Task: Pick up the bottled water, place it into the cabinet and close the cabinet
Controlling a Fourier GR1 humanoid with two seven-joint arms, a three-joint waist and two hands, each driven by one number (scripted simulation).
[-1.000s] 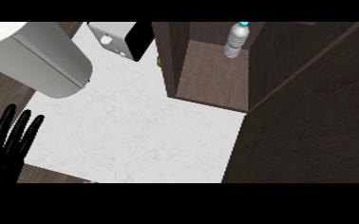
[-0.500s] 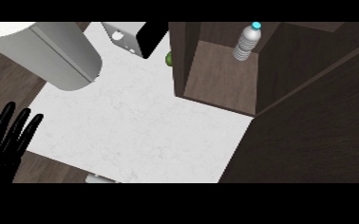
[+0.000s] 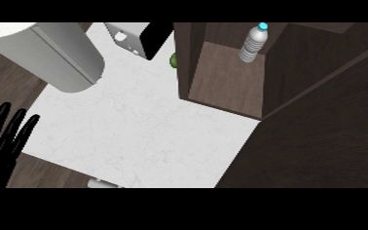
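I see the bottled water [image 3: 252, 44] standing upright inside the cabinet [image 3: 223, 80], near the back of its open compartment and toward the right-hand inner wall. It is a clear, ribbed plastic bottle with a light blue cap at the top, and from my steep downward view it appears slightly foreshortened. The cabinet is dark brown wood, sitting at the upper right of the white marbled worktop [image 3: 144, 126]. Its compartment faces me with the brown floor panel exposed, so it stands open. I cannot tell whether the bottle touches the inner wall beside it.
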